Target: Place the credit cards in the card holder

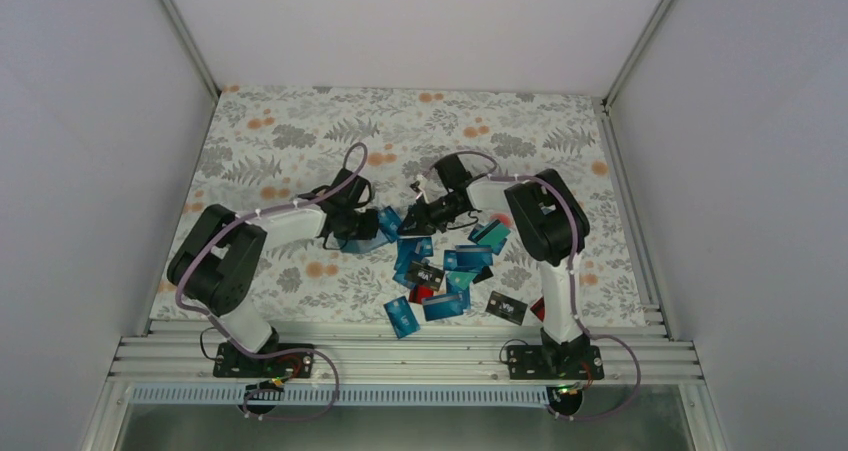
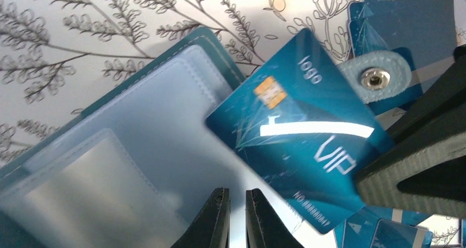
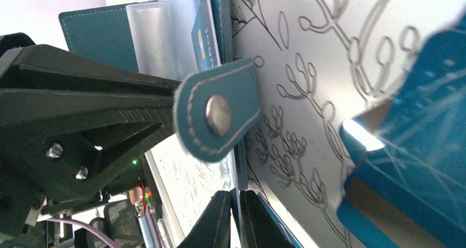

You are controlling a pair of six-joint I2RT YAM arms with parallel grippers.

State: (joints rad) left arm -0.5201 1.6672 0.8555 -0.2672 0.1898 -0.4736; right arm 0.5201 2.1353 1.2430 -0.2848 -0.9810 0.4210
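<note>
- Just over a pale inner pocket of the card holder [image 2: 137,121], the left gripper [image 2: 237,196] has its fingers drawn almost together.
- Lying open on the floral cloth [image 1: 300,131], the card holder shows clear, pale blue pockets inside a teal cover.
- The right gripper [image 3: 237,198] is clamped on a blue VIP card [image 2: 297,143], seen edge-on between its fingers.
- That card lies tilted across the card holder's edge, one corner over the pockets.
- The snap tab [image 2: 375,78] sticks out from the card holder, just beside the VIP card.
- Loose credit cards [image 1: 455,271] lie scattered near the card holder, toward the right arm's base.
</note>
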